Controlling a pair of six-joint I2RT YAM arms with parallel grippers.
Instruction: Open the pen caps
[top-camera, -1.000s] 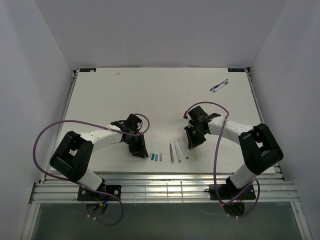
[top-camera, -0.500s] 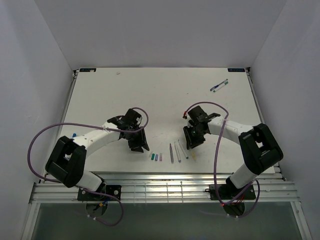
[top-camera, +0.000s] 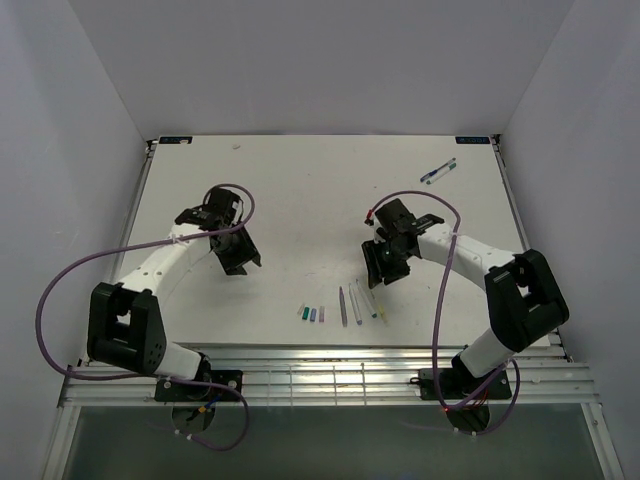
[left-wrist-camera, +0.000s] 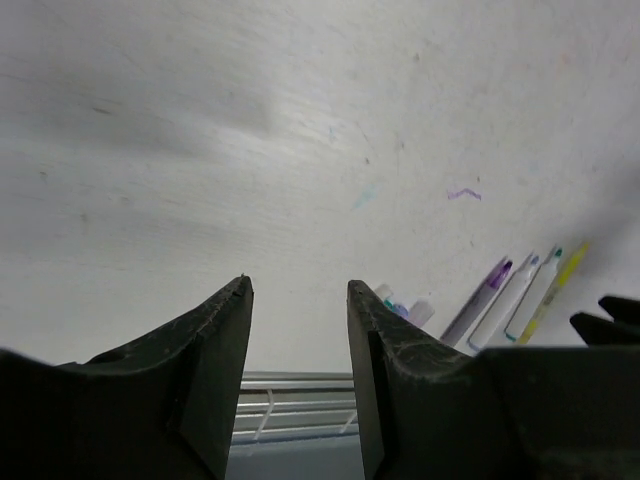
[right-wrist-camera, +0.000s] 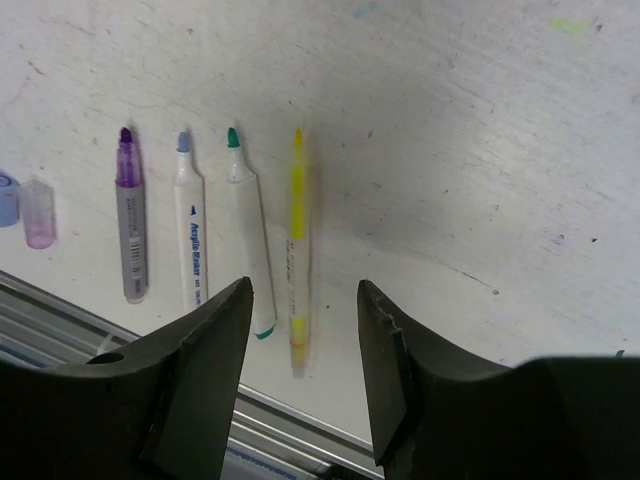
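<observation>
The left gripper (left-wrist-camera: 298, 290) and right gripper (right-wrist-camera: 305, 290) both gape wide, empty. Four pens (right-wrist-camera: 192, 240) lie bared just beneath the right one, pen caps (right-wrist-camera: 40, 212) beside them. Next, I'd guess, the far pens (top-camera: 438, 172) beyond it.

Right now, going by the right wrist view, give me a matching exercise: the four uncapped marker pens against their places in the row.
Pens:
1. purple-tipped grey plastic marker pen
2. blue-tipped white plastic marker pen
3. green-tipped white plastic marker pen
4. thin yellow plastic marker pen

Places in the row, right wrist view:
a. rightmost
b. second from left
c. leftmost
d. third from left

Pairs: 1-c, 2-b, 3-d, 4-a
</observation>
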